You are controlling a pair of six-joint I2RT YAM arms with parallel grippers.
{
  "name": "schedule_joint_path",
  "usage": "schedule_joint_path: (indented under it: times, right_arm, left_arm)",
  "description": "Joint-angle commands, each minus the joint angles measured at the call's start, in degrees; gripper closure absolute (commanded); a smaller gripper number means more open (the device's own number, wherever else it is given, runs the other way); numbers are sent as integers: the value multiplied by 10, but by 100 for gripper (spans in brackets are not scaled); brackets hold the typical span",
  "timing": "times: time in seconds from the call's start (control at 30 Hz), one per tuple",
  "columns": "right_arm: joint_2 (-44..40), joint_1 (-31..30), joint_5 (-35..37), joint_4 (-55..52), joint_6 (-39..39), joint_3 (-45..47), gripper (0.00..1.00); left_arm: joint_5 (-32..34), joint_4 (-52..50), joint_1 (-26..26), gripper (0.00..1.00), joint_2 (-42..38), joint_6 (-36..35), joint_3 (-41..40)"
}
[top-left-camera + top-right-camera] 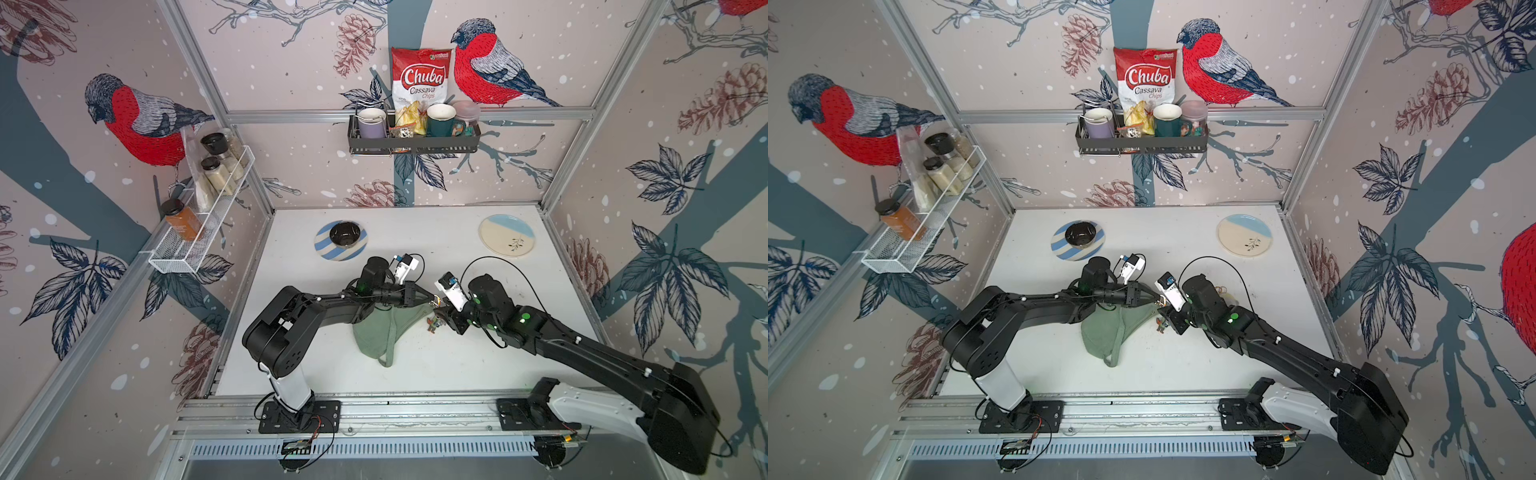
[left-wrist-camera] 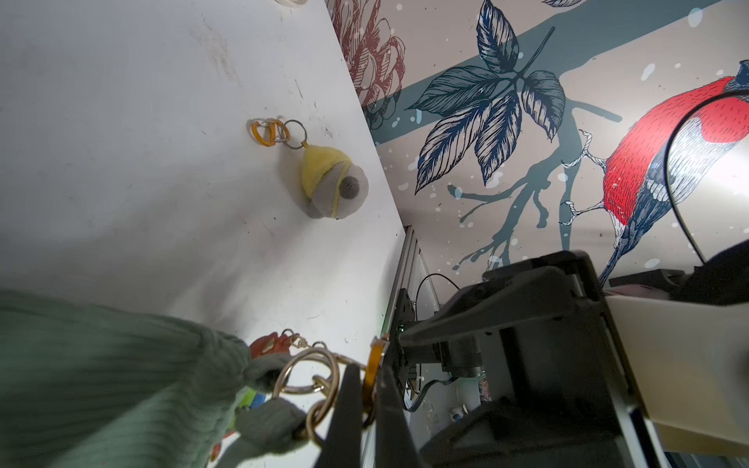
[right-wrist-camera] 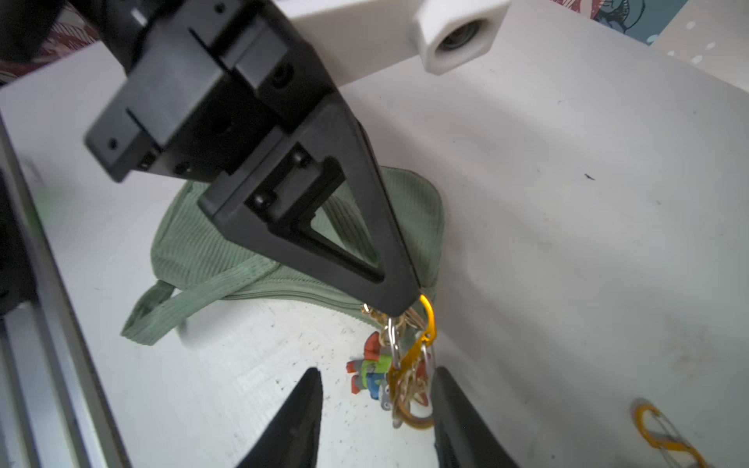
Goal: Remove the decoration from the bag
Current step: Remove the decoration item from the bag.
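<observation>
Sage-green bag (image 1: 372,332) lies on the white table (image 1: 415,374), under the left arm's gripper, strap (image 3: 182,302) looped out flat on the side away from the arms' tips. Gold rings (image 2: 308,372) sit at the bag's corner. The decoration hangs from those rings: an orange carabiner (image 3: 425,336) with a small toy figure (image 3: 371,368) in red, green and blue just beside it, right off the bag's ring corner.

Left fingers (image 2: 346,425) reach over the bag and are closed together, pinching the orange carabiner at its top end, at the ring corner. Right fingers (image 3: 296,425) are spread apart on either side of the toy figure and the ring cluster, just off that same corner; nothing is clamped between them. Whether one of them touches a ring, cannot tell.

A second charm, a yellow-and-grey plush keychain (image 2: 332,186) with its own orange clip (image 2: 267,131), lies loose on the table, well apart from the bag, out past the ring corner.

Further from the bag, toward the back wall: a blue-striped plate (image 1: 324,251) carrying a dark bowl (image 1: 345,235), and a cream-and-blue plate (image 1: 507,235).
</observation>
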State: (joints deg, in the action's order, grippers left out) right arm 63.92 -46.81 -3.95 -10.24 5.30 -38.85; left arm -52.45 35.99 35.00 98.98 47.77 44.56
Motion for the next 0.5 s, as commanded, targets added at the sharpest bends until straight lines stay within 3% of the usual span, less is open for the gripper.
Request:
schedule_joint_path:
  times: [0.0,0.47]
  right_arm:
    - [22,-5,57,27,41,-11,60]
    - [59,0,16,14,39,-10,59]
  left_arm:
    - [-10,-25,0,100,-7,-19,5]
    - [-10,-31,2,100,-9,-20,8]
